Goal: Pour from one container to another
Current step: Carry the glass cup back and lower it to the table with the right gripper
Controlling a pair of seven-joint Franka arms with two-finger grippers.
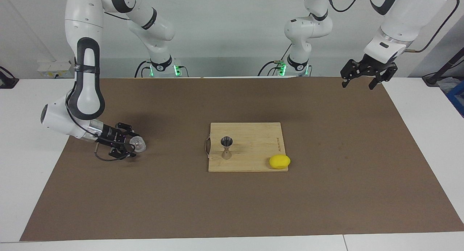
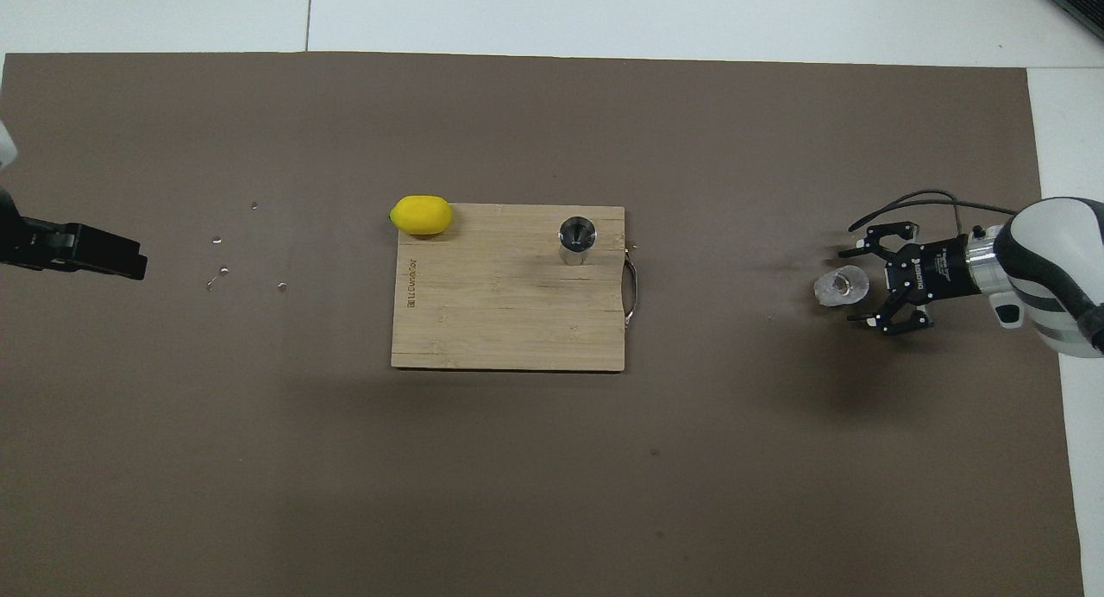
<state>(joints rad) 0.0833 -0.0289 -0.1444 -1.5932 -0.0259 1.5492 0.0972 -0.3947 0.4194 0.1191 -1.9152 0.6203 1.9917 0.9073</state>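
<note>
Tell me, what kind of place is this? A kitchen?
Probably a robot lab, not a kitchen: two white arms at a table under a brown mat, with only a cutting board, a metal jigger, a lemon and a small glass tumbler.

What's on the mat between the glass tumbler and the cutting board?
Nothing: in the overhead view the brown mat is bare between the glass tumbler and the cutting board, whose metal handle faces the tumbler.
</note>
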